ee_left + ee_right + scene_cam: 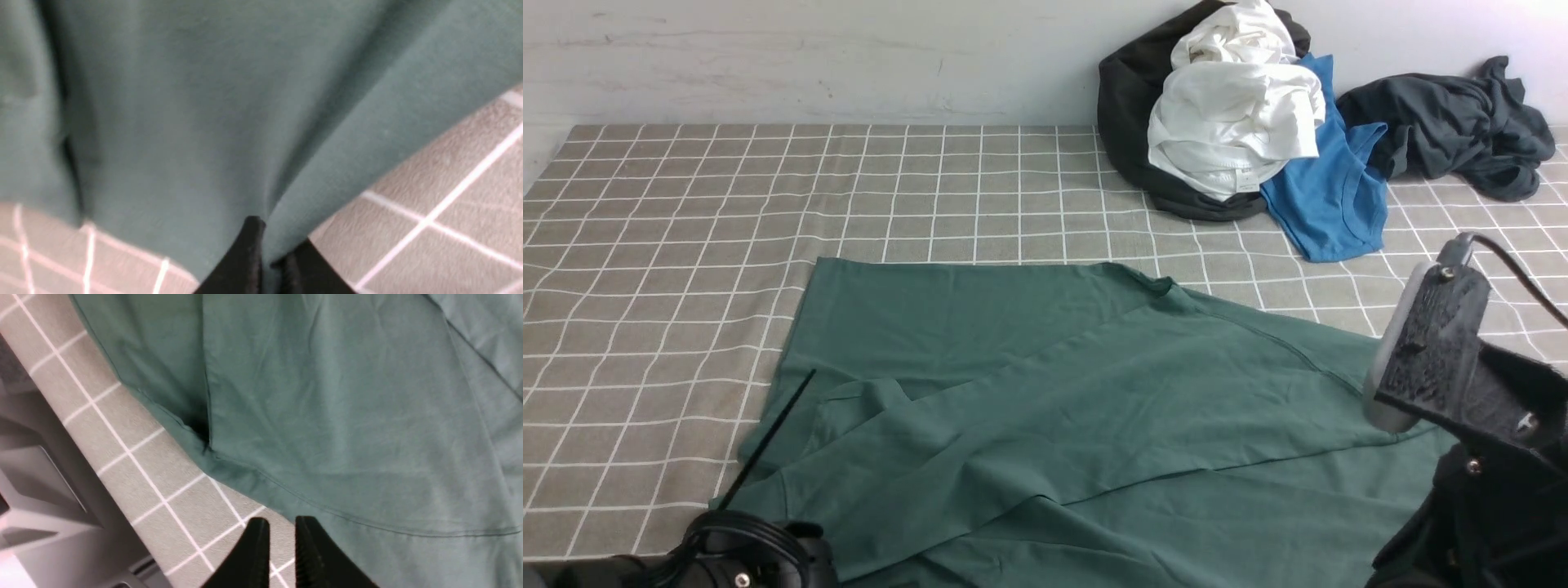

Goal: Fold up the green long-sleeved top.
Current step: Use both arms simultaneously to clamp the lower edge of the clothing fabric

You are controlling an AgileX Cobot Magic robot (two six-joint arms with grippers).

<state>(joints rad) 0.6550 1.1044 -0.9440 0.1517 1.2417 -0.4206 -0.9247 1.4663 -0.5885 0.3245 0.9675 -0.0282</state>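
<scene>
Top: The green top (1045, 392) lies spread on the desk (670, 212). It reaches from the left jaws across to the right jaws. One part is folded slantwise over the rest.
Left jaws: Clenched on the top. A fold of green cloth is pinched between the two black tips.
Right jaws: Drawn almost together, with only a thin gap. Nothing is held in them.
Hem: The stitched hem (367, 524) runs just past the tips of the right jaws.
Left arm (743, 559): Low down, at the near edge of the top.
Right arm (1445, 367): Up above the top's side.
Other clothes: Well beyond the right jaws, by the wall, lie a white cloth (1233, 122), a blue shirt (1331, 200) and a dark grey heap (1454, 122).
</scene>
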